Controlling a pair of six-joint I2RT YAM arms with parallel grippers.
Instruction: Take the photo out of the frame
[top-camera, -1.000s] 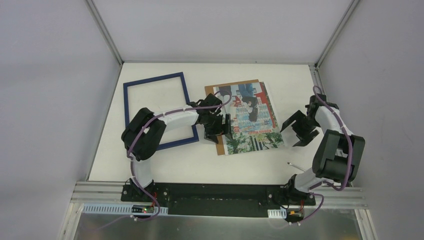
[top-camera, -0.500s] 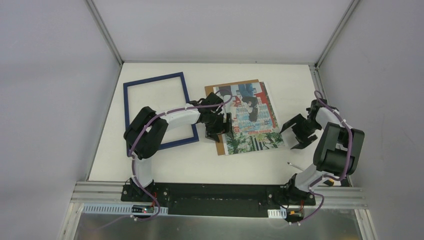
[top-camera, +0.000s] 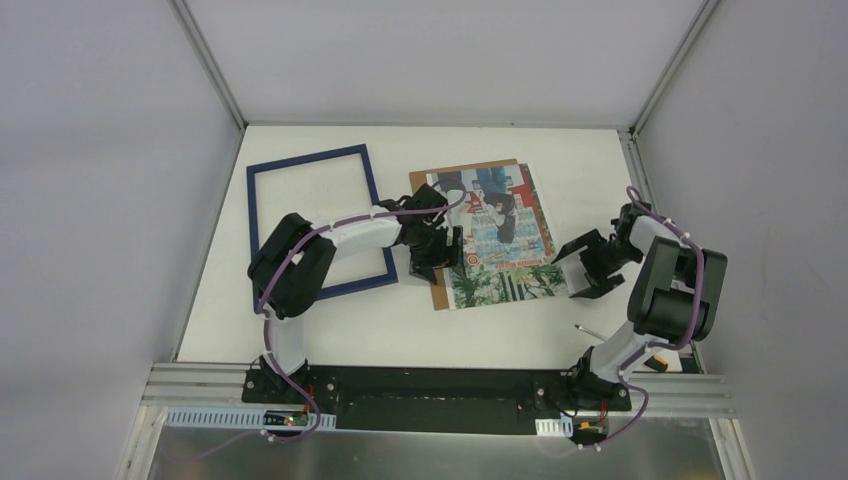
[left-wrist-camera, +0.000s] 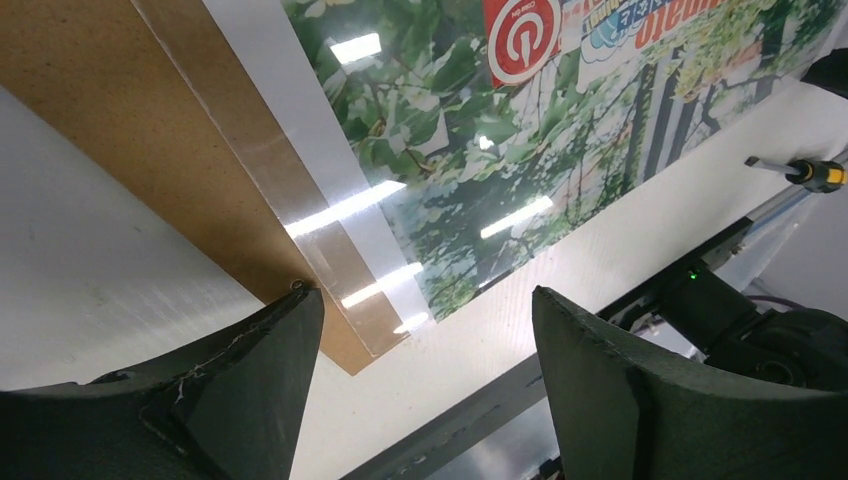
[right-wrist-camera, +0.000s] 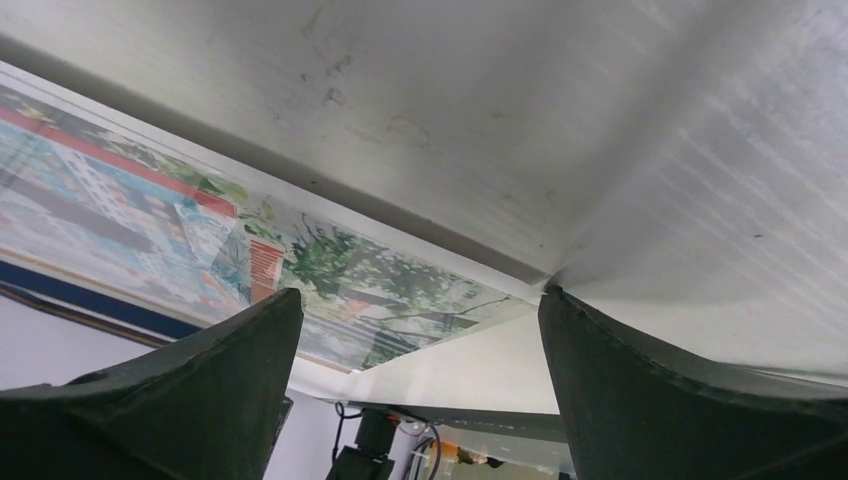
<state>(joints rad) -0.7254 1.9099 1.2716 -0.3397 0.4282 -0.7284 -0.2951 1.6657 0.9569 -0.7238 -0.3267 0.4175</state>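
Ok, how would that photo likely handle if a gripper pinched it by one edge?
The photo looks thin and lies flat on the backing board, so probably floppy and hard to get under. The glossy glare on the clear sheet over it in the left wrist view suggests it may slide. Likely very light.

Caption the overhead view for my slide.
Blue frame lies empty beside the photo and brown board; open left end effector and open right end effector flank the photo's near edge.
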